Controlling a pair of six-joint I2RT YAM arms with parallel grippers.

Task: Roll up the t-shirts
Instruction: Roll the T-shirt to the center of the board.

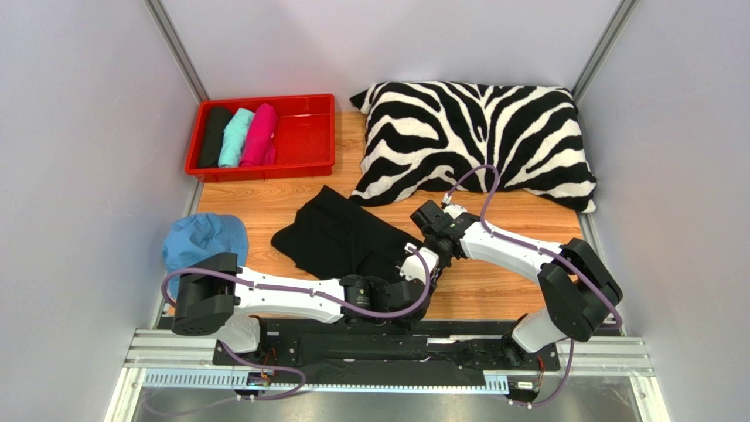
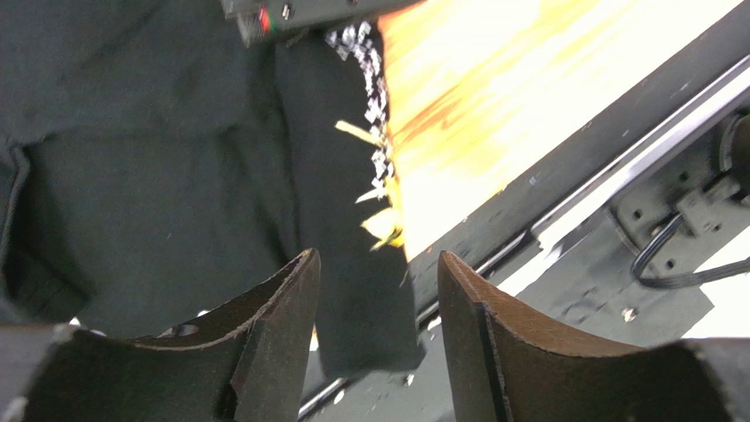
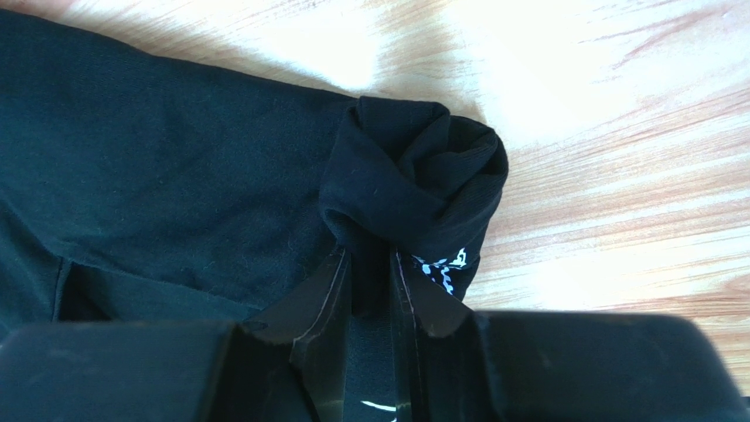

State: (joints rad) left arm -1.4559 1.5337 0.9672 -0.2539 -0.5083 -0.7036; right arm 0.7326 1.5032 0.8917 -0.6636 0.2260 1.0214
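Three rolled t-shirts lie side by side in the red tray (image 1: 308,145) at the far left of the desk (image 1: 502,286): a black roll (image 1: 214,136), a teal roll (image 1: 236,136) and a pink roll (image 1: 261,134). The black printed t-shirt (image 1: 334,236) lies spread mid-desk, its near right corner wound into a tight curl. The right end effector (image 3: 370,297) pinches that curl. The left end effector (image 2: 377,264) is spread above the shirt's near edge, apparently gripping nothing, though that view is blurred.

The left arm (image 1: 290,294) is stretched low toward 3 o'clock, the left gripper (image 2: 377,257) held apart. The right arm (image 1: 519,251) is bent toward 9 o'clock, the right gripper (image 3: 368,257) clamped on the black t-shirt (image 3: 176,176).
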